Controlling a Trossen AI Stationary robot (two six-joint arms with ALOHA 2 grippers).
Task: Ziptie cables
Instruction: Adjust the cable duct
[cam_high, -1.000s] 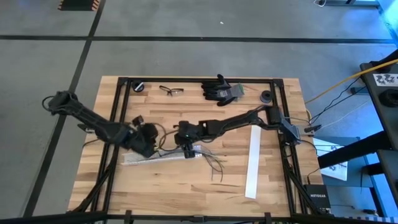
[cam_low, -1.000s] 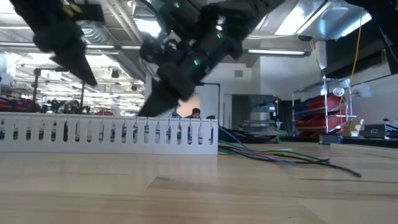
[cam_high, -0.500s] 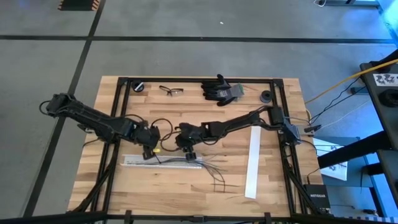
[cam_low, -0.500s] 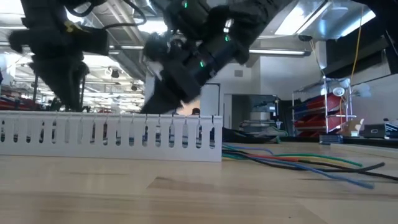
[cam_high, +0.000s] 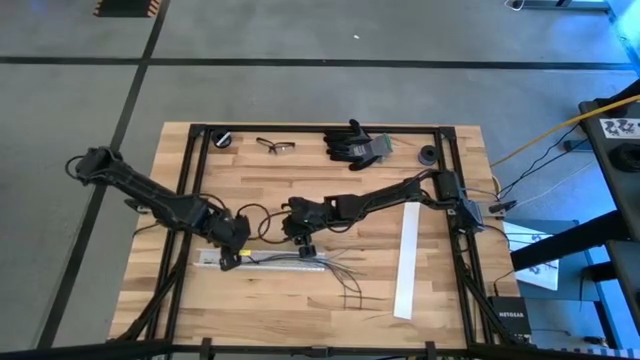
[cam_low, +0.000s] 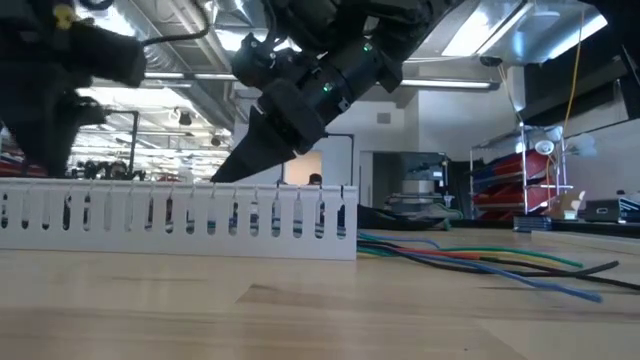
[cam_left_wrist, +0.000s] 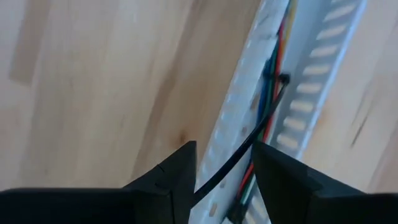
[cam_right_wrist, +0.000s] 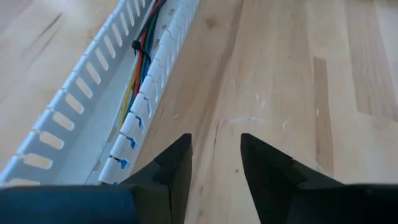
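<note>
Since half a second ago the left gripper has dropped from behind the duct onto its left end, while the right gripper has barely shifted and the duct has stayed put.

The duct, a white slotted channel, lies on the worktop toward its front edge, left of centre and parallel to that edge. The cables run inside it and spill out of its right end, splaying over the bare wood; in the low view they trail off as green, blue and dark strands. In the left wrist view a black ziptie sits around the bundle inside the channel, and its thin black tail runs back between the two fingers. The fingers stand apart with the tail in the gap; whether they touch it cannot be told. The left gripper hangs over the channel wall.

The right gripper is open and holds nothing, hovering over bare wood just beside the duct's right end.

A long white strip lies well to the right. Near the back edge lie safety glasses and black gloves.
</note>
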